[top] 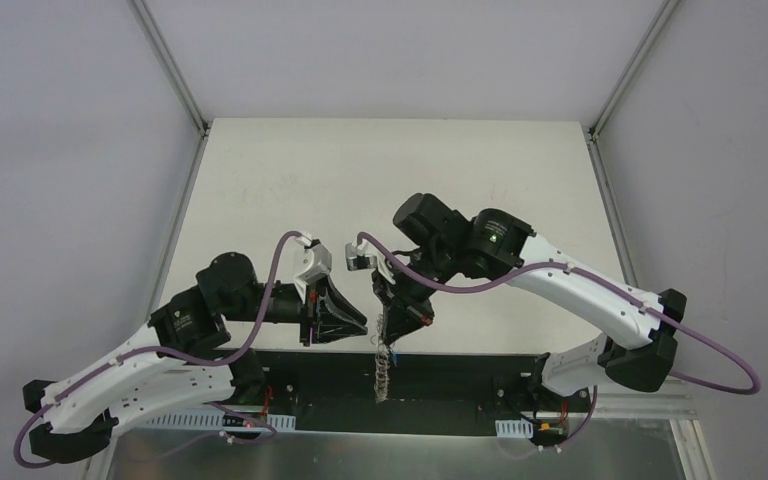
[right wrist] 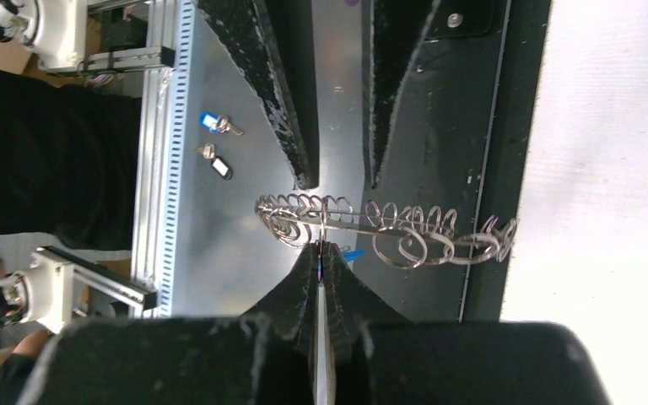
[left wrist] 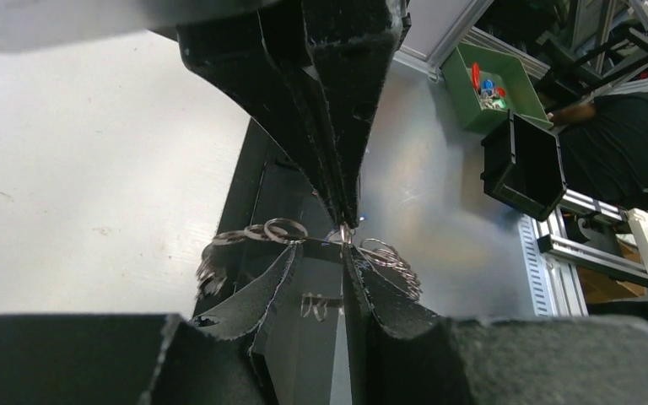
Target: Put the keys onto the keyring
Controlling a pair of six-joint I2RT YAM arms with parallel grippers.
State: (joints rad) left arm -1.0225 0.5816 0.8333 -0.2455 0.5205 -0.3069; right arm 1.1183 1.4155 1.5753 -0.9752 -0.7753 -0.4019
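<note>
A keyring (right wrist: 363, 222), seen edge-on as a thin flat band fringed with many small silver wire loops, is gripped by the right gripper (right wrist: 324, 253). Its black fingers are pressed together on one loop near the middle of the band. The keyring is held in the air, clear of any surface, over the black strip (right wrist: 447, 126) that runs along the near edge of the white bench (right wrist: 607, 169). From above it is seen hanging downward from the fingertips.

The left gripper (right wrist: 337, 173) is placed opposite, tip to tip with the right one. Its two black fingers are spread, with a clear gap between them. Their tips stand just beside the band, and nothing is seen to be grasped.

A small blue piece (right wrist: 353, 253) is seen just beside the right fingertips; what it is cannot be told.

Two tiny silver keys are lying loose on the grey metal sheet (right wrist: 219, 245) beyond the black strip, well apart from the keyring. The key with the bright blue oval tag (right wrist: 216, 124) and the key with the black oval tag and white insert (right wrist: 217, 165) lie near each other, close to a perforated rail (right wrist: 164, 126).

A green bin (left wrist: 494, 84) with small coloured items and a black bin (left wrist: 523, 164) are seen off the bench.
</note>
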